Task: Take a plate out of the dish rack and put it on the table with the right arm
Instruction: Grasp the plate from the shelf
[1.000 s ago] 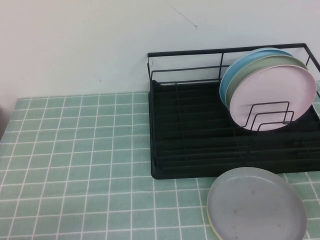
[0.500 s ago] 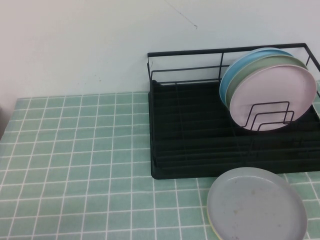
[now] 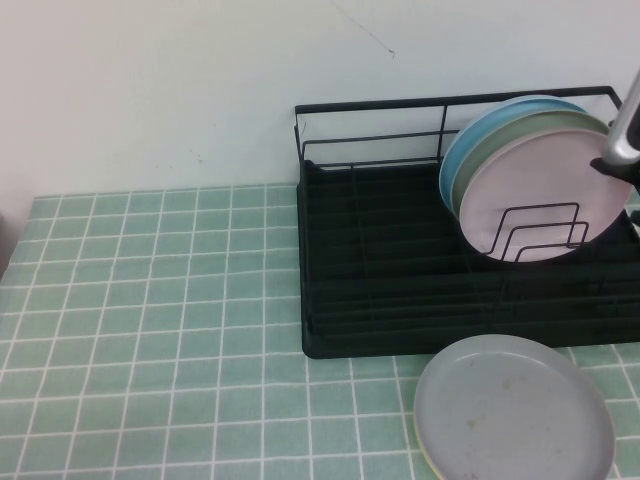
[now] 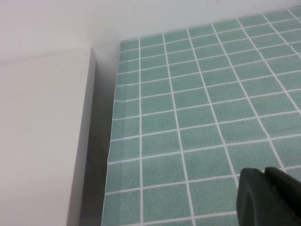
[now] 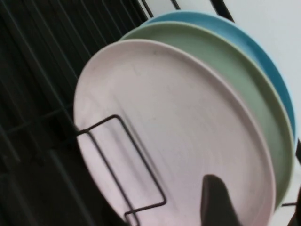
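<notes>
1. No brand, label or writing could be read on anything.
2. The pink plate (image 3: 541, 194) stood on edge in the dish rack (image 3: 400, 300), at the rack's right end, leaning back w/ its face toward the robot and slightly up. It's round, so no long axis.
3. Behind it, stacked the same way – a pale green plate (image 3: 500, 143), then a blue plate (image 3: 470, 135) at the back. Wire dividers (image 3: 537, 232) crossed the pink plate's lower front.
4. The right gripper (image 3: 622, 140) came in at the far right edge of the high view, its silver casing just above and in front of the pink plate's right rim. Contact couldn't be made out.
5. In the right wrist view one dark fingertip (image 5: 217, 201) showed against the plate's face (image 5: 178, 136); whether the fingers were spread or closed – can't tell.
6. The left gripper (image 4: 268, 197) hung over bare table (image 4: 197, 108) near its left edge, well apart from the rack; its fingers were closed.
7. A grey plate (image 3: 512, 408) lay flat on the table in front of the rack.
</notes>
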You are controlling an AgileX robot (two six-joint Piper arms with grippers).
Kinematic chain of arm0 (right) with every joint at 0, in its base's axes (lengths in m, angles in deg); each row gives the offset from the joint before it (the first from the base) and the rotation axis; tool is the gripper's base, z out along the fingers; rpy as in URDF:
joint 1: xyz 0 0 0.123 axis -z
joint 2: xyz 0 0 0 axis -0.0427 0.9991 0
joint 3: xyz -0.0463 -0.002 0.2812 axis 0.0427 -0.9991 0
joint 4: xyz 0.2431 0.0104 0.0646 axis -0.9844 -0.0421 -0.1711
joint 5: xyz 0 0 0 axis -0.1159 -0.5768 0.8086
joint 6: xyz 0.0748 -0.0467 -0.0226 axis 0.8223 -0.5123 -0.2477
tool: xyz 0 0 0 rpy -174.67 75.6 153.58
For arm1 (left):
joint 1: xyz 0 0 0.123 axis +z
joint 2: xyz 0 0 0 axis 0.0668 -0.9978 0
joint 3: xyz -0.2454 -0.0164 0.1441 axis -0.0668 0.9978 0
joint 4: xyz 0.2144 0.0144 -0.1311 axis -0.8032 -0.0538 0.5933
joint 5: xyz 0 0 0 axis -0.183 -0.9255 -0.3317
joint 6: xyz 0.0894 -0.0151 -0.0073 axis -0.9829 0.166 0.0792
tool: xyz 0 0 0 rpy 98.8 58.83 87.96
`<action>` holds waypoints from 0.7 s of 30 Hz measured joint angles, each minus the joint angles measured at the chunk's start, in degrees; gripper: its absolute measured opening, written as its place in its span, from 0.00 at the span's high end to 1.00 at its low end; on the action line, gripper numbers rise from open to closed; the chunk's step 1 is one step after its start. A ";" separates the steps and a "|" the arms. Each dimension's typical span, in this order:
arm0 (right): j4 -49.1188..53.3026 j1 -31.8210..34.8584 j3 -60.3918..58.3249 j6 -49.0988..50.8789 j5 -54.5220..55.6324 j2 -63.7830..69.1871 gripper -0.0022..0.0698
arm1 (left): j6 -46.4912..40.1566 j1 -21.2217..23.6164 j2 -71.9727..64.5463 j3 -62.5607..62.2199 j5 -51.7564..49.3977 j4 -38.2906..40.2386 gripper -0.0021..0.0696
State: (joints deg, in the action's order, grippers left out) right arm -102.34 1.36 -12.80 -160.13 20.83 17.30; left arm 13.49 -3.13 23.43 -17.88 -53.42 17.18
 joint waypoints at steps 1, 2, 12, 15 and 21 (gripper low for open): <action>-0.27 0.00 0.85 -0.95 0.15 1.04 0.49 | 0.00 0.00 0.00 0.00 0.00 0.00 0.98; -0.48 0.00 1.66 -1.66 0.14 2.00 0.49 | 0.00 0.00 0.00 0.00 0.00 0.00 0.98; -1.13 0.00 6.86 -5.62 0.57 8.66 0.48 | 0.00 0.00 0.00 0.00 0.00 0.00 0.98; -1.13 0.00 7.83 -6.33 0.57 10.14 0.48 | 0.00 0.00 0.00 0.00 0.00 0.00 0.98; -1.26 0.00 8.93 -9.46 1.19 12.38 0.51 | 0.00 0.00 0.00 0.00 0.00 0.00 0.98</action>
State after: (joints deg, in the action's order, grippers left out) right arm -103.59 1.36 -3.87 -169.59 22.02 29.69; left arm 13.49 -3.13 23.43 -17.88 -53.42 17.18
